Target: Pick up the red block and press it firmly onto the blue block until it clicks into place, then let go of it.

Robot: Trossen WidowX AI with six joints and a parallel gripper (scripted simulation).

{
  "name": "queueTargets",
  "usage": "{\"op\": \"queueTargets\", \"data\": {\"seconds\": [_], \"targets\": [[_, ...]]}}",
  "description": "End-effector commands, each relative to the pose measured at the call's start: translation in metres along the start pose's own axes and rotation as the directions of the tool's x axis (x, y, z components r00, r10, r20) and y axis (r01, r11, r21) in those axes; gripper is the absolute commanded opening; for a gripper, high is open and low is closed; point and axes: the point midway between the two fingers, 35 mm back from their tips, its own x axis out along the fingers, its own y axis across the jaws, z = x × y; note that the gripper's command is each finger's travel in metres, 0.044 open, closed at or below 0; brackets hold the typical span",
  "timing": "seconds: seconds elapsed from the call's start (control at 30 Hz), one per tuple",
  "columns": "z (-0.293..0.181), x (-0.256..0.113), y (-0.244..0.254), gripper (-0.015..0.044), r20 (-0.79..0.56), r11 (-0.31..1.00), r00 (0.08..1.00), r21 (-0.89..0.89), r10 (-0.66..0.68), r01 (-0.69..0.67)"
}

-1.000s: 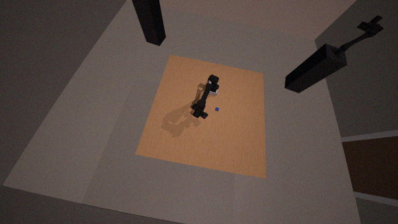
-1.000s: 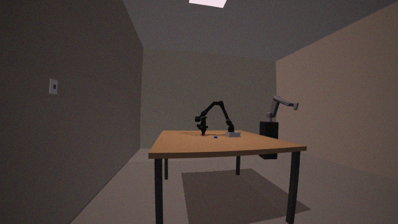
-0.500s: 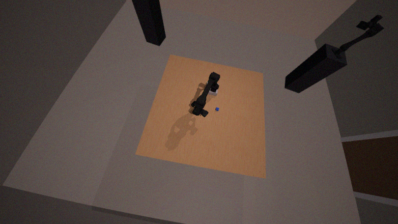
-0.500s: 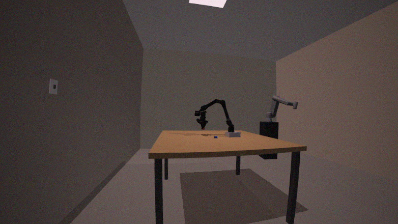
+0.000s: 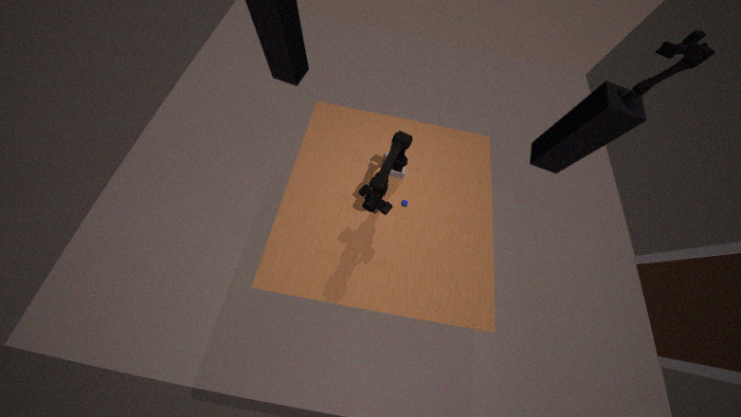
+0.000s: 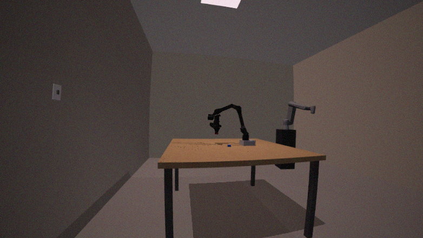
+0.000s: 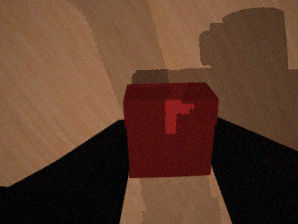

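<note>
Table (image 5: pixel 440 259) (image 6: pixel 242 159): wood top, dark legs. Floor (image 5: pixel 155 248) (image 6: pixel 153 213): grey. Ceiling light (image 6: pixel 221 2): lit. Wall switch (image 6: pixel 57 92): left wall (image 6: pixel 97 124).

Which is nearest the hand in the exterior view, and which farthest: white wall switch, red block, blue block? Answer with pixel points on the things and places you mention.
1. Red block (image 7: pixel 170 150): between the fingers.
2. Blue block (image 5: pixel 405 203) (image 6: pixel 229 145): on the tabletop.
3. White wall switch (image 6: pixel 54 92): left wall.

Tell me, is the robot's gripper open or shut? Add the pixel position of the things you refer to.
Shut on the red block (image 6: pixel 216 133) (image 7: pixel 170 145): the wrist view shows black fingers against both its sides.
</note>
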Motion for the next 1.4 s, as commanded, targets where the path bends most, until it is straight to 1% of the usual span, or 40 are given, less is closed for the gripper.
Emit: {"op": "queueTargets", "data": {"seconds": [0.0,0.4,0.87,1.37], "targets": [[-0.008,0.002,0.012,0.0,0.003,1.0,1.0,-0.02,-0.002,0.002],[-0.047,0.015,0.053,0.0,-0.002,0.995,1.0,-0.103,0.002,-0.002],[-0.099,0.031,0.089,0.0,-0.007,0.979,1.0,-0.202,0.004,-0.006],[-0.165,0.05,0.111,0.0,-0.012,0.947,1.0,-0.32,0.007,-0.01]]}}
